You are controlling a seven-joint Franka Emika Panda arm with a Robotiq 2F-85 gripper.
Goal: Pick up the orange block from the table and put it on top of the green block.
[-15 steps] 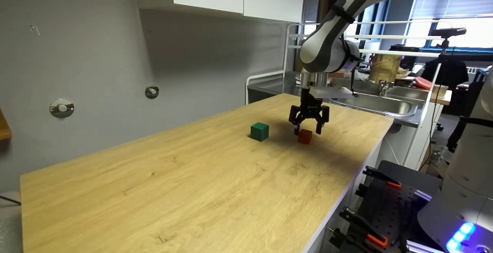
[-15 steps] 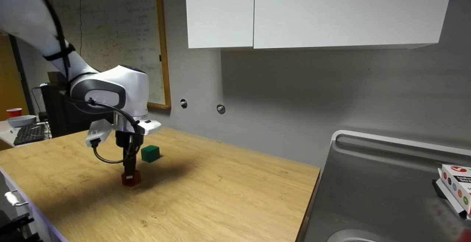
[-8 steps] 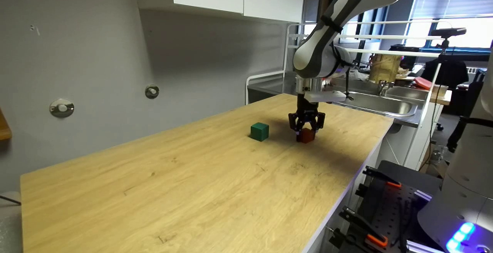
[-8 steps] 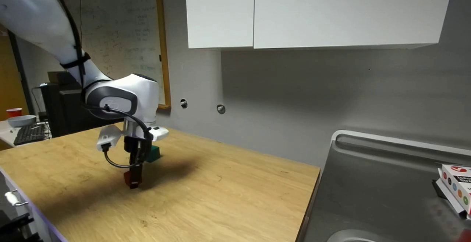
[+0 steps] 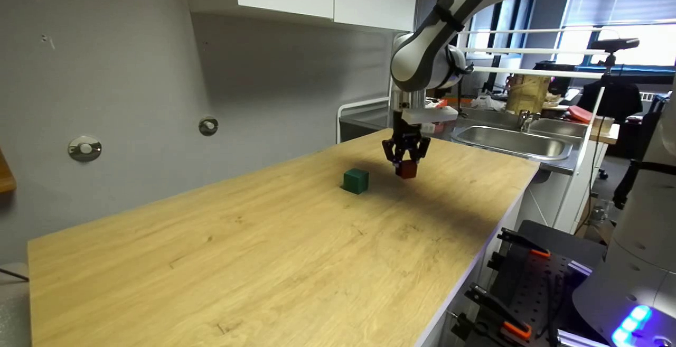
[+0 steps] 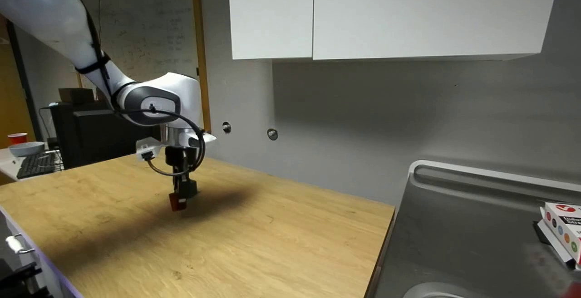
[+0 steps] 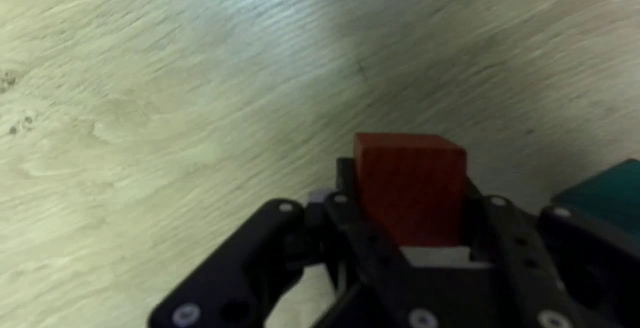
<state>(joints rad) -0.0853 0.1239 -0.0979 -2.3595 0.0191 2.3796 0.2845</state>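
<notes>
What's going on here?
A robot arm has the orange block gripped in its end effector and is holding it off the table. The green block sits on the table nearby, with nothing on top of it. Looks like a stacking job: orange isn't on green yet.

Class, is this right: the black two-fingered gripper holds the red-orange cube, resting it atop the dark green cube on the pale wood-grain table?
Atop is wrong: in an exterior view, the black two-fingered gripper holds the red-orange cube apart from the dark green cube, which is on the pale wood-grain table.
</notes>
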